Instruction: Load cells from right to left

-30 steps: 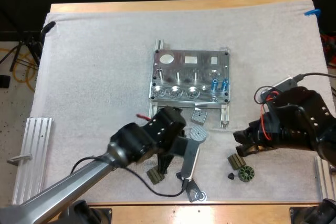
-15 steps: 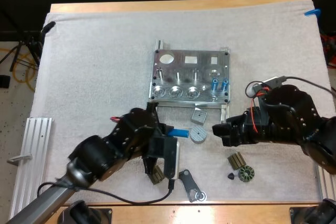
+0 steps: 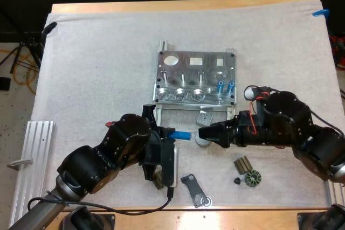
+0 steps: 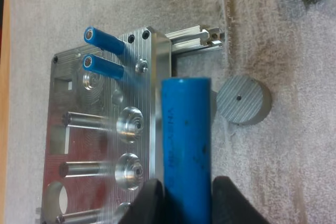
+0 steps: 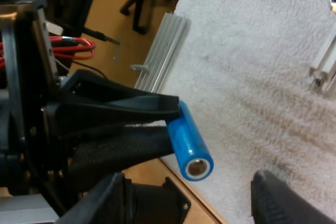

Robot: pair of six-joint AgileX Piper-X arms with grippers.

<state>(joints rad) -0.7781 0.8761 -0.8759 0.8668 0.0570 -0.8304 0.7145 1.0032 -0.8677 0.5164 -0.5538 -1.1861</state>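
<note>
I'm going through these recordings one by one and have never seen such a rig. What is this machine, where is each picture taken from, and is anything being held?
Two robot arms work over a white mat. The high view looks down from behind them. The other two pictures come from cameras on each arm's wrist. On the mat lies a metal fixture, with two blue cells standing at its right end as the high view shows it. Near it lie a round grey disc, a small square block, small dark parts and a flat metal bracket. The left gripper is shut on a blue cell. The right gripper is open and points at that cell's free end.
</note>
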